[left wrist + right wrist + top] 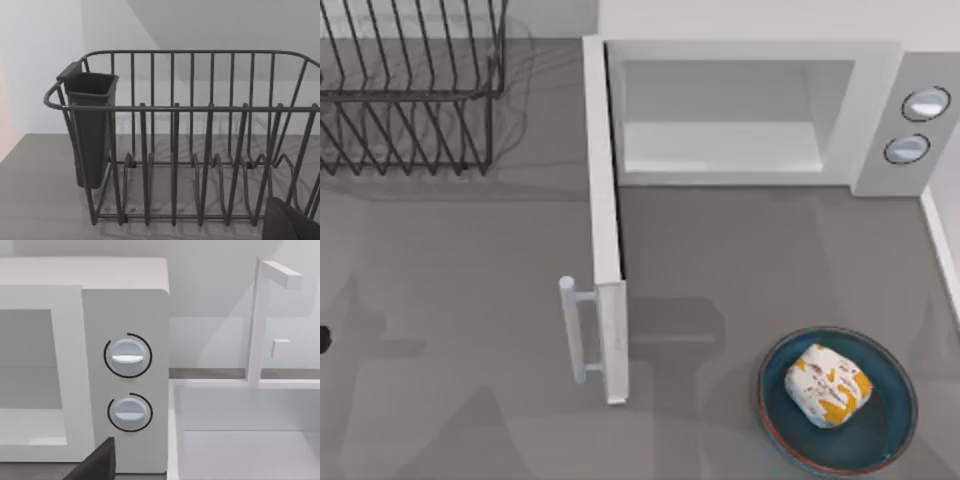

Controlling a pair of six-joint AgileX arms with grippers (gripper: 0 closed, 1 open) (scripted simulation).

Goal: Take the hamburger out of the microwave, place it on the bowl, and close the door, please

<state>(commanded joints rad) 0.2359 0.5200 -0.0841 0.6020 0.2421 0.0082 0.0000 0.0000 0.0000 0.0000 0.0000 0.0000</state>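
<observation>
The hamburger point(828, 385), a cream lump with orange patches, rests inside the blue bowl point(890, 432) at the table's front right. At the back stands the white microwave point(880, 110), its pale cavity holding nothing; its two knobs point(127, 356) show close up in the right wrist view. The door point(605, 240) is swung wide open toward the front, with its bar handle point(570, 330) on its left side. A dark part of my left gripper point(292, 222) faces the wire rack. A dark part of my right gripper point(97, 462) sits low before the microwave's knob panel.
A black wire rack point(410, 90) with a dark cup holder point(92, 125) stands at the back left. A white basin point(250, 440) with an upright white post point(255, 320) sits right of the microwave; its edge point(940, 240) runs along the table's right side.
</observation>
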